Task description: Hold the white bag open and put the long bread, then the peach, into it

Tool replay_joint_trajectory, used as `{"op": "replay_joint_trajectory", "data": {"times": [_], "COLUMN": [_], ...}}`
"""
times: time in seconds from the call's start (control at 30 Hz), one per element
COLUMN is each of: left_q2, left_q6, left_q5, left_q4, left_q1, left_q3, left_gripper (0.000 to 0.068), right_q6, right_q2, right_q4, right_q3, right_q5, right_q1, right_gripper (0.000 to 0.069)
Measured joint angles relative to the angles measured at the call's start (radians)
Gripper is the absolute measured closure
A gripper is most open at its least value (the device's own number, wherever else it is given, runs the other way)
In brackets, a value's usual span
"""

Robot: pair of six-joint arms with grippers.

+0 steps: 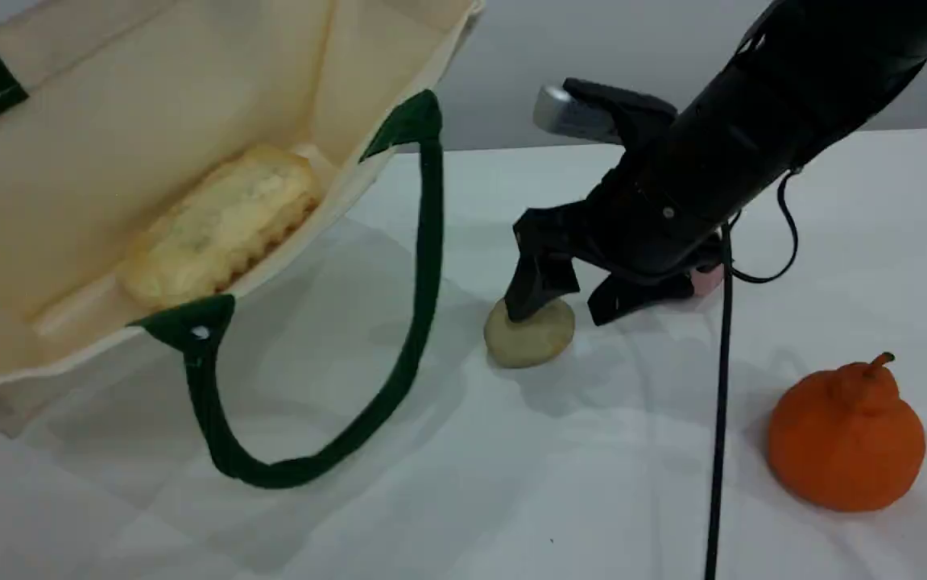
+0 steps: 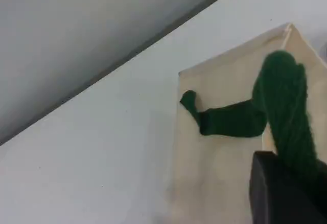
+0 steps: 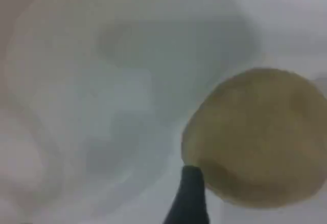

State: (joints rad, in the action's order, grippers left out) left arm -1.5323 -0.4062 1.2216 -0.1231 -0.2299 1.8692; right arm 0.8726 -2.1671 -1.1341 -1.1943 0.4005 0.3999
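Note:
The white bag (image 1: 109, 121) hangs open in the air at the left with its mouth toward the camera. The long bread (image 1: 221, 225) rests inside it. One green handle (image 1: 423, 266) hangs in a loop above the table. My left gripper is outside the scene view; in the left wrist view its fingertip (image 2: 281, 193) is shut on the bag's other green handle (image 2: 286, 106). My right gripper (image 1: 584, 302) stands open, low over the table, one fingertip (image 3: 190, 196) touching a beige lump (image 1: 529, 334). The pink peach (image 1: 709, 278) peeks out just behind the gripper's other finger, mostly hidden.
An orange knobbed citrus (image 1: 846, 435) sits at the front right. A black cable (image 1: 721, 403) hangs from the right arm down across the table. The beige lump (image 3: 255, 137) fills the right of the right wrist view. A white cloth (image 1: 511, 483) covers the table.

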Motion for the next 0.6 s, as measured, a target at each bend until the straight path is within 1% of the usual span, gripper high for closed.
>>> {"op": "replay_joint_trajectory", "data": {"times": [0.6], "left_q2": [-0.001], "left_q6": [0.0], "left_q5": [0.0], "left_q4": [-0.011], "left_q1": [0.0], "left_q3": [0.0], "left_gripper": [0.0594], "right_q6": [0.003], "right_q2": [0.001], "right_q4": [-0.046], "right_q3": [0.0], "right_q5": [-0.029], "right_q1": [0.009], "right_gripper": [0.0117]}}
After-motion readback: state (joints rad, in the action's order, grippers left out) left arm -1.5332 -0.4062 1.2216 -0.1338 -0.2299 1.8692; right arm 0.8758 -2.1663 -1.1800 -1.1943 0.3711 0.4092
